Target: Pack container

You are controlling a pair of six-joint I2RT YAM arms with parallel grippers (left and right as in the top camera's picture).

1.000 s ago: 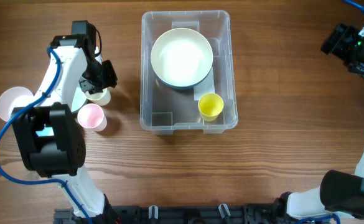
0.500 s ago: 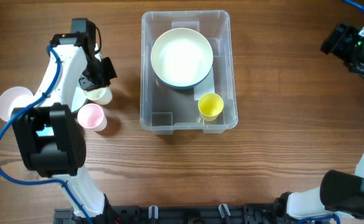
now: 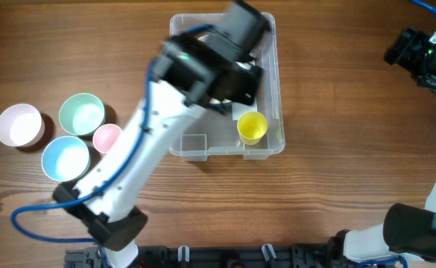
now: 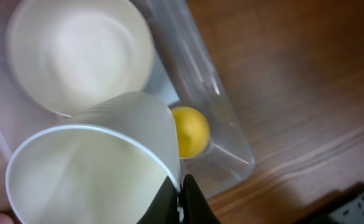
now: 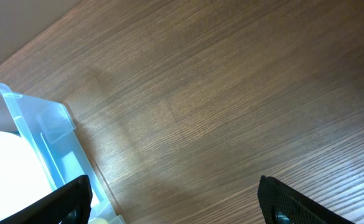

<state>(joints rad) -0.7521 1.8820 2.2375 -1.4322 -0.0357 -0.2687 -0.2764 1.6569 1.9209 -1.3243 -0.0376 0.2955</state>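
Evidently, the packing is only partly done. The container (image 3: 225, 138) is set at the middle of the desk (image 3: 337, 171), and a white bowl (image 4: 76, 56) and a yellow cup (image 3: 252, 126) are already lodged inside it, the cup just beside the bowl and near one corner.

A cream cup (image 4: 94, 162) is gripped by its rim in the left pincer (image 4: 183, 200), its wall pinched between the fingers, and is held over the container's interior, close to the bowl and the yellow cup. It is not yet let go. It hangs well above the container, though the arm hides it from overhead.

The right pincer (image 5: 173, 193) is spread wide and holds nothing. It is kept well apart from the container, over bare desk.

Four things are left outside, grouped at the left of the desk: a pale pink bowl (image 3: 20, 124), a green bowl (image 3: 82, 113), a blue bowl (image 3: 65, 158) and a small pink cup (image 3: 107, 137). Less than half of the load is therefore judged to be packed.
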